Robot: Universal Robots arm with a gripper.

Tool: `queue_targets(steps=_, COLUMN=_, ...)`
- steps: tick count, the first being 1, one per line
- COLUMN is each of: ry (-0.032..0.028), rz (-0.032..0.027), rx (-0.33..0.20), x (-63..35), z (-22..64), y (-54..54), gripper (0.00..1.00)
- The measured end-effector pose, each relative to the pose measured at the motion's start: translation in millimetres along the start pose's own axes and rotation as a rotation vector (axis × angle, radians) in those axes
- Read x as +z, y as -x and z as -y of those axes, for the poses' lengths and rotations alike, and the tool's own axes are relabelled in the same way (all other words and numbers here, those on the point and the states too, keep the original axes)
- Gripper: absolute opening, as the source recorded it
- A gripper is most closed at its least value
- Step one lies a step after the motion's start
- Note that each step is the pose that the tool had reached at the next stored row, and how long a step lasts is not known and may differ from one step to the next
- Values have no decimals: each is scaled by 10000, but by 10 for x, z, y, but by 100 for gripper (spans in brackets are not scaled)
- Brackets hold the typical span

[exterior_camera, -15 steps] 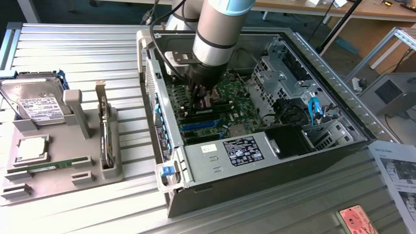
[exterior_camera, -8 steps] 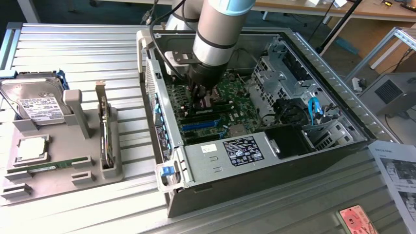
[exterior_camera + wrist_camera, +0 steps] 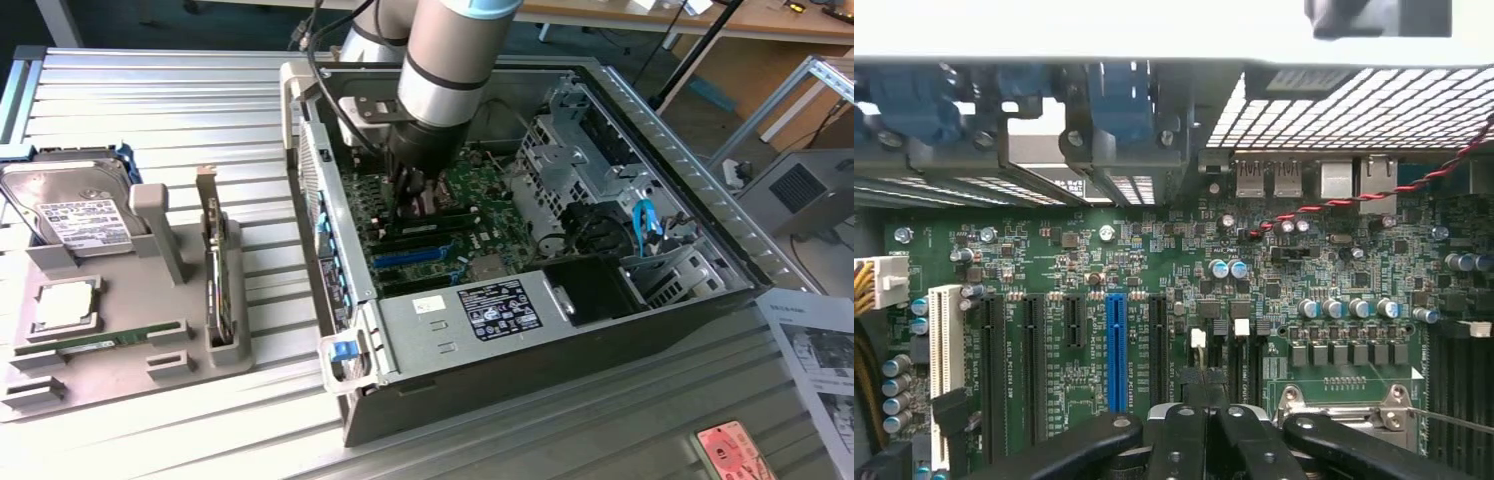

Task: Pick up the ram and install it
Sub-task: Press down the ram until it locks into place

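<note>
The ram (image 3: 100,343), a thin green stick, stands on its long edge in a slot of the grey tray (image 3: 120,385) at the exterior view's left, far from the arm. My gripper (image 3: 407,195) hangs inside the open computer case (image 3: 441,340), low over the green motherboard (image 3: 487,190). In the wrist view the gripper (image 3: 1204,405) has its black fingers (image 3: 1176,440) pressed together, and I see nothing between them. It hovers by the processor socket's metal frame (image 3: 1344,405). Black memory slots (image 3: 1454,390) run along the board's edge beside that socket.
The tray also carries a silver hard drive (image 3: 74,210), a processor chip (image 3: 64,305) and an upright card with a metal bracket (image 3: 214,270). Inside the case are a blue expansion slot (image 3: 1116,350), drive cages (image 3: 587,150) and a red-black wire (image 3: 1354,200). Papers (image 3: 814,350) lie at the right.
</note>
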State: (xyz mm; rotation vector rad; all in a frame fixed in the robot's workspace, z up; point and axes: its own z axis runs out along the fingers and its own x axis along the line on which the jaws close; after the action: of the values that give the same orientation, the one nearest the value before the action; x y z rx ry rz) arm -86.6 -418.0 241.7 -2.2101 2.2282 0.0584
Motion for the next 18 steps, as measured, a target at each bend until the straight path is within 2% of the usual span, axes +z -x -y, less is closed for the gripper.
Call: queue_targets(steps=18, ry=-1, rz=-10, rx=1, x=-266, z=-7, y=8, gripper=11)
